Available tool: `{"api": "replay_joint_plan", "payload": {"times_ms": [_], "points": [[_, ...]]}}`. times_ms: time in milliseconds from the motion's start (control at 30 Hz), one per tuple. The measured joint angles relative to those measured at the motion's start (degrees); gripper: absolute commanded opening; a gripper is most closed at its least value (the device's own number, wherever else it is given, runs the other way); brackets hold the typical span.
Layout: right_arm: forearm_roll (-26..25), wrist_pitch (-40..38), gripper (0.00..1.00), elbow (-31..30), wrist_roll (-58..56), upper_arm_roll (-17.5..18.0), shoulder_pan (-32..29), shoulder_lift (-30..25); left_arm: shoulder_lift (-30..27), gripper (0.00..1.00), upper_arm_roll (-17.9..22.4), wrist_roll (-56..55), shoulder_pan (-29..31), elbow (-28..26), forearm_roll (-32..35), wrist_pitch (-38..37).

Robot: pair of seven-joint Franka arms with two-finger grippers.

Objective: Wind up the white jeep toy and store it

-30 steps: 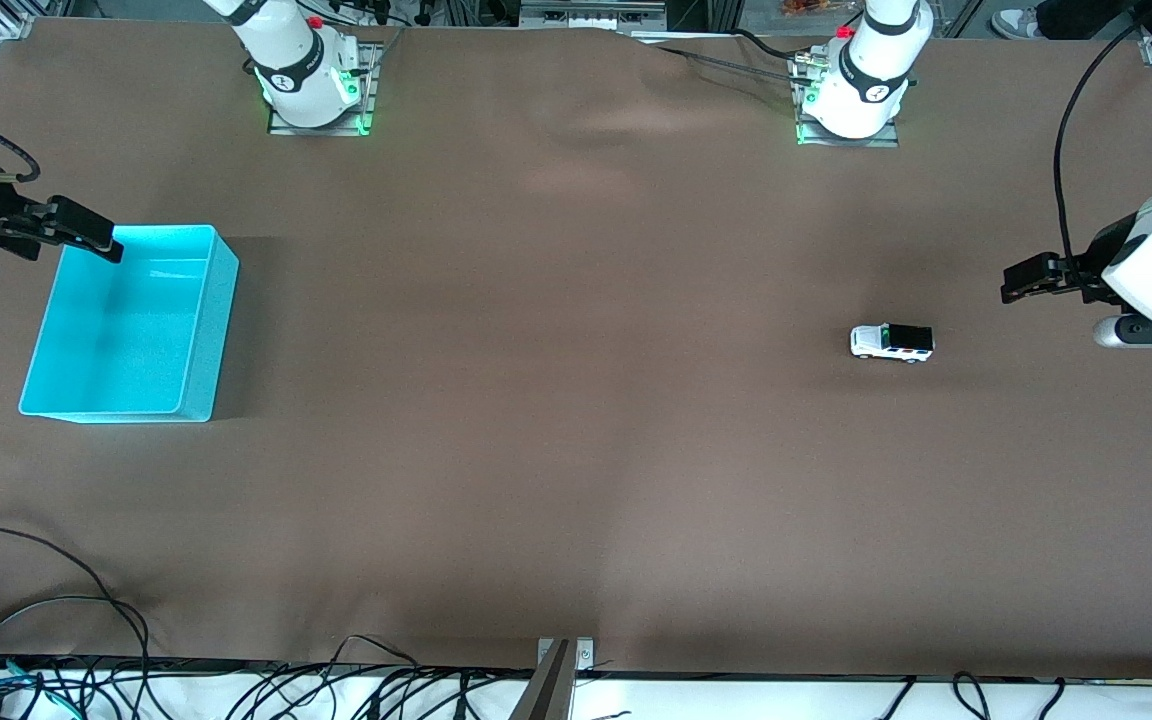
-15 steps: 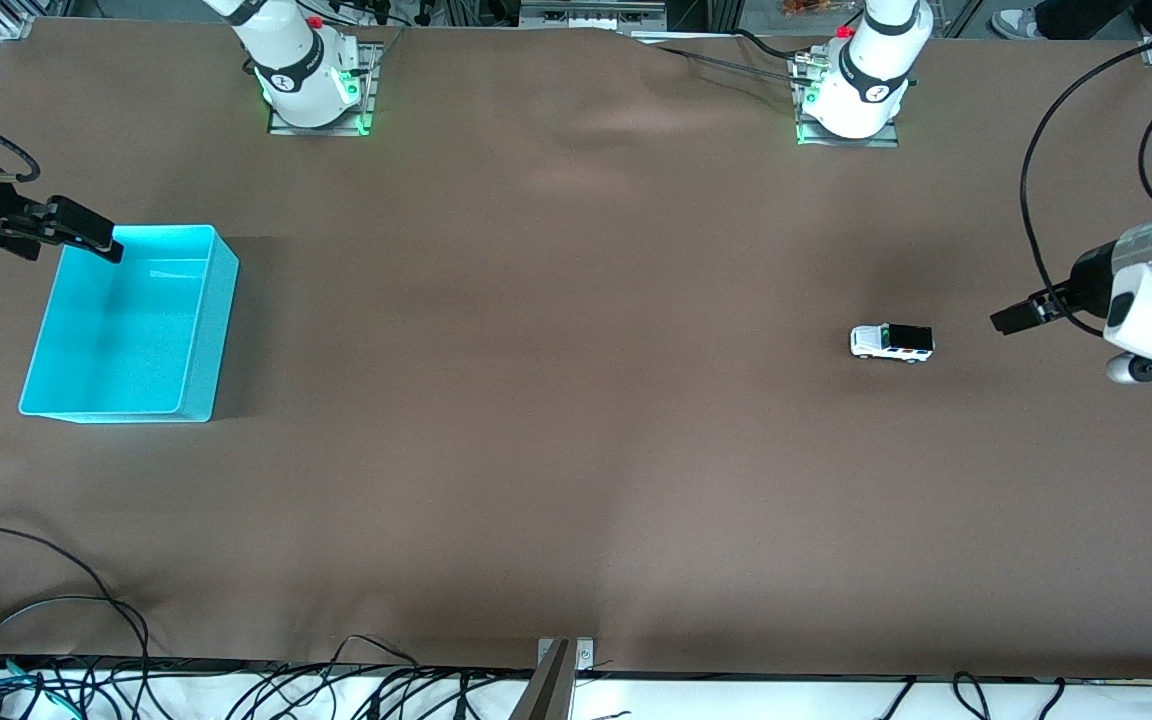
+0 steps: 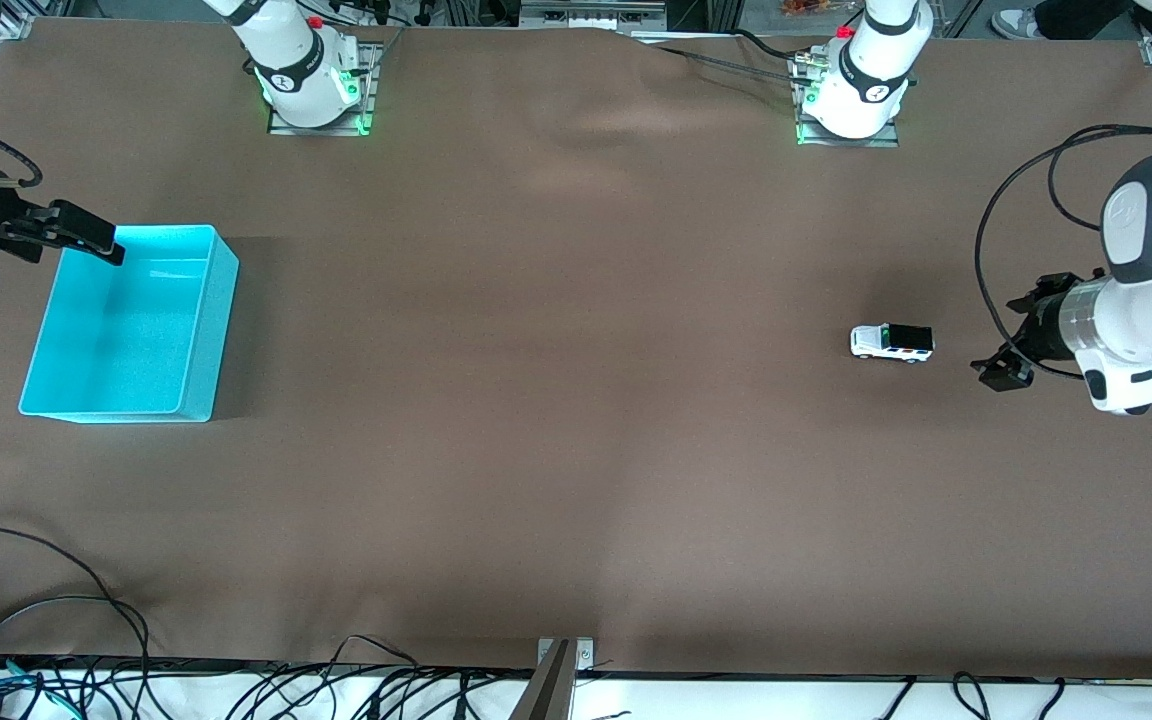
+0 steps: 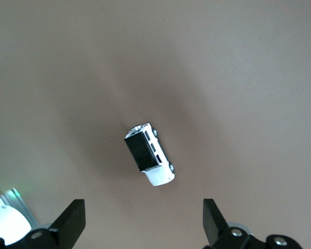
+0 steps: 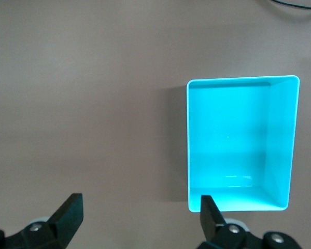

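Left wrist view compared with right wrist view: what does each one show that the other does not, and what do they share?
Only the left wrist view shows the white jeep toy, standing on its wheels on the brown table, between the open fingers of the left tool. Only the right wrist view shows the empty turquoise bin, with the open right tool by its rim. Both show the brown table and an open, empty tool.

The white jeep toy (image 4: 149,154) sits alone on the brown table (image 4: 249,78), framed between the left gripper (image 4: 144,225)'s wide-apart fingers (image 4: 72,220).
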Motion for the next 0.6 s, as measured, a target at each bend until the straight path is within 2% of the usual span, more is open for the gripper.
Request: {"api": "replay_joint_plan", "payload": {"times_ms": [233, 600], "points": [[0.0, 0.0, 1.0, 0.0, 0.0, -0.04, -0.01, 0.08, 2.28, 1.0, 0.0, -11.47, 0.01, -0.84, 0.0, 3.01], [0.0, 0.01, 1.0, 0.0, 0.0, -0.04, -0.01, 0.16, 2.47, 1.0, 0.04, -21.44, 0.06, -9.34, 0.0, 12.02]]}}
